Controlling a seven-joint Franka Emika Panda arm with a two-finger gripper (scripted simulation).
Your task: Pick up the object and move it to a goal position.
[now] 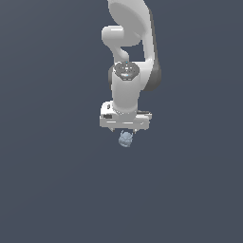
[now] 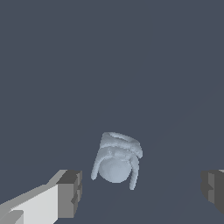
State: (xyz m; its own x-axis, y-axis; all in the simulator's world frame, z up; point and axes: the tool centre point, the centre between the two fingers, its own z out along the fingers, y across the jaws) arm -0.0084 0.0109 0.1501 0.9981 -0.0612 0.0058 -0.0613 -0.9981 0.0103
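Observation:
The object (image 1: pixel 125 139) is a small pale blue-grey roundish lump lying on the dark grey surface, just below the white hand in the exterior view. In the wrist view the object (image 2: pixel 116 160) lies between the two fingers, with clear gaps on both sides. My gripper (image 2: pixel 142 188) is open and empty. One finger (image 2: pixel 68 194) and the other finger (image 2: pixel 213 187) stand wide apart on either side of the lump. In the exterior view the gripper (image 1: pixel 125 133) hangs straight above the lump and its fingertips are mostly hidden by the hand.
The plain dark grey surface (image 1: pixel 52 180) spreads all around. The white arm (image 1: pixel 128 52) rises behind the hand toward the top of the exterior view. No other objects show.

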